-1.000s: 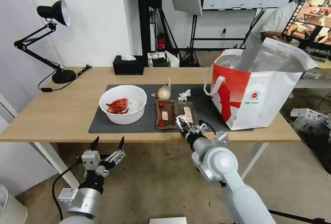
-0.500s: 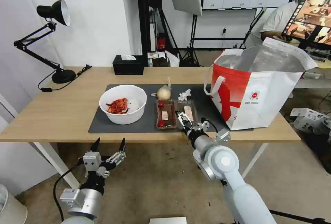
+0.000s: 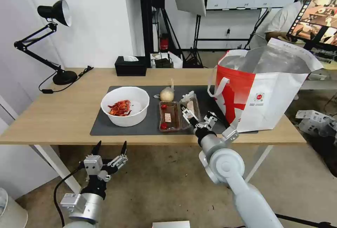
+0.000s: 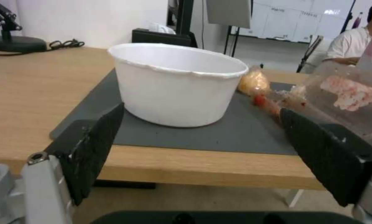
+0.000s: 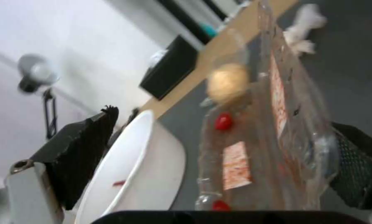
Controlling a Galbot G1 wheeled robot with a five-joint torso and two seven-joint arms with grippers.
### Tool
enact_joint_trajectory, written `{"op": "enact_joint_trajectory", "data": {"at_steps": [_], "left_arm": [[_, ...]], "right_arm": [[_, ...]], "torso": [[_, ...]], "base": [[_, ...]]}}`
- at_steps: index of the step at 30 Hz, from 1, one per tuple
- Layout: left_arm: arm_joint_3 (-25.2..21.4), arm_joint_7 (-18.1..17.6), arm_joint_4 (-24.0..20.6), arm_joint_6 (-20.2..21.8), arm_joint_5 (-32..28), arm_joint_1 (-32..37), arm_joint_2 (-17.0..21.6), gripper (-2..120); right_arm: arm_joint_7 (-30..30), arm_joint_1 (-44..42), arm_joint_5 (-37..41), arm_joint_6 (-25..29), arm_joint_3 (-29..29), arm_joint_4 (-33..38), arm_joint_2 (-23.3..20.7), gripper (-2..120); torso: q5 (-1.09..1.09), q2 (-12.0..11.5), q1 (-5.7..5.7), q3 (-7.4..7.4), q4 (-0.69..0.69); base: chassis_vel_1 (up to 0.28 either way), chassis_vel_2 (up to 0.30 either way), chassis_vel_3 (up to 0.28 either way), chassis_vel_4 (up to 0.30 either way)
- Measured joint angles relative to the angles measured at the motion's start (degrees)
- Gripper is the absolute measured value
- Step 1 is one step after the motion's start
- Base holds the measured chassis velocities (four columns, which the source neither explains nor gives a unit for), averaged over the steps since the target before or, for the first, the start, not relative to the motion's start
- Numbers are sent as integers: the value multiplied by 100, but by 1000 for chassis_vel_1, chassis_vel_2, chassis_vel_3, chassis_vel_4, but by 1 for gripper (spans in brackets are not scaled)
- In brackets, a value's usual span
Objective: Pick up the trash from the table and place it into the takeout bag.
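The left gripper (image 3: 109, 148) is held in front of the table (image 3: 49, 115) edge, fingers spread wide and empty. On the mat (image 3: 105, 124), the bowl (image 3: 125, 105) sits left of the knotted bag (image 3: 167, 94), with the tissue (image 3: 185, 97) partly hidden. The right gripper (image 3: 199, 117) pushes up against the clamshell tray (image 3: 177, 115), lifting its right half; its contents are blurred. The takeout bag (image 3: 263, 94) stands open at right
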Motion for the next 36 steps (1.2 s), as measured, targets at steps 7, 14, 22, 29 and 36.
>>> {"op": "enact_joint_trajectory", "data": {"at_steps": [7,14,22,29,36], "left_arm": [[-23,1,-43,-31,15,13,-7,100],[-24,0,-15,-34,22,5,17,100],[-47,-4,-21,-12,-23,-42,99,100],[-70,-6,-72,8,-66,-40,114,100],[-76,-112,-306,550,-641,-153,332,100]], "right_arm": [[279,517,1340,-825,-222,-258,103,100],[711,842,1909,-1018,-265,-599,259,100],[734,885,1914,-992,-264,-574,217,100],[-784,1343,-469,-1043,-565,-702,-376,97],[-2766,2716,-2440,-1073,-1192,-1894,-1208,71]], "torso": [[0,0,0,0,2],[-1,0,1,0,1],[0,0,0,0,0],[0,0,0,-1,0],[1,0,0,0,1]], "base": [[0,0,0,0],[0,0,0,0],[0,0,0,0],[0,0,0,0],[0,0,0,0]]}}
